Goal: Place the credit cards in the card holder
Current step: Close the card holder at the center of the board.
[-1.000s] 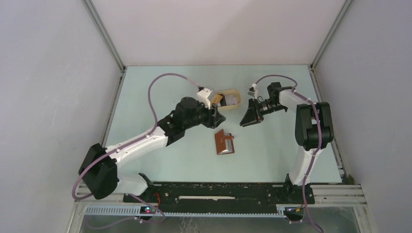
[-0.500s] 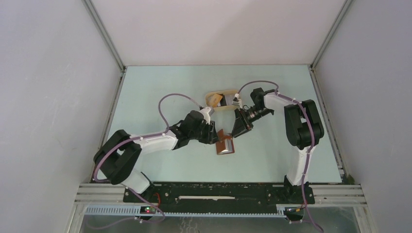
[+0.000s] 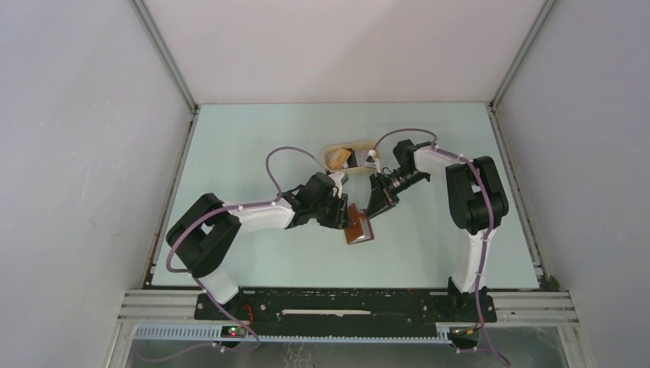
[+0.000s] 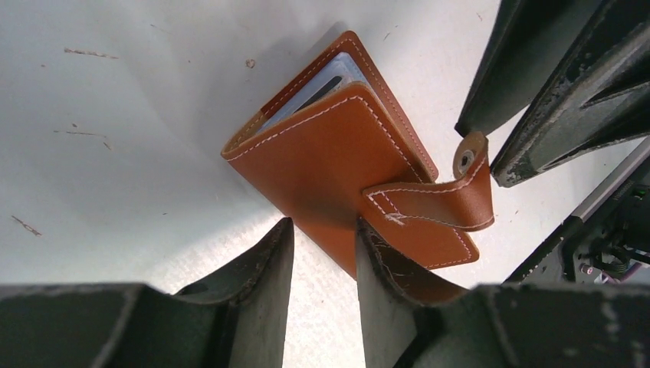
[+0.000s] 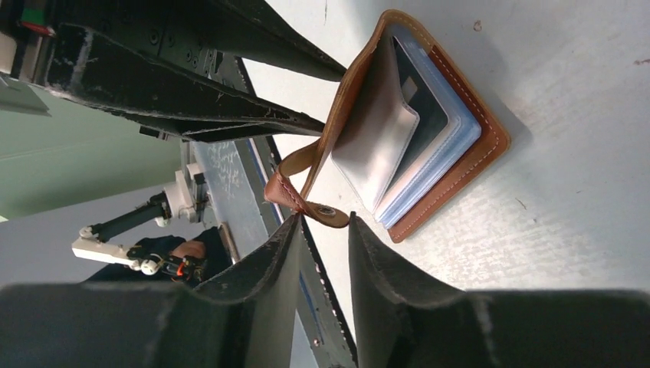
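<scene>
The reddish-brown card holder (image 3: 359,230) lies mid-table between both grippers. Its cover (image 4: 329,153) stands partly raised, and its strap with the round snap (image 4: 464,162) curls loose. Inside sit clear plastic card sleeves. My left gripper (image 3: 345,218) is open at the holder's spine side (image 4: 324,234). One of its fingers (image 4: 383,264) rests against the cover. My right gripper (image 3: 375,210) is open at the opposite side (image 5: 323,228), the strap's snap tab (image 5: 322,211) lying just at its tips.
A tan oval tray (image 3: 336,154) stands behind the holder, partly hidden by the right arm. Each gripper's fingers show in the other wrist view, right ones (image 4: 536,84), left ones (image 5: 230,115), close over the holder. Enclosure walls bound the table.
Both arms came from beside the tray down to the card holder and now flank it. The holder has shifted slightly and its cover is raised.
</scene>
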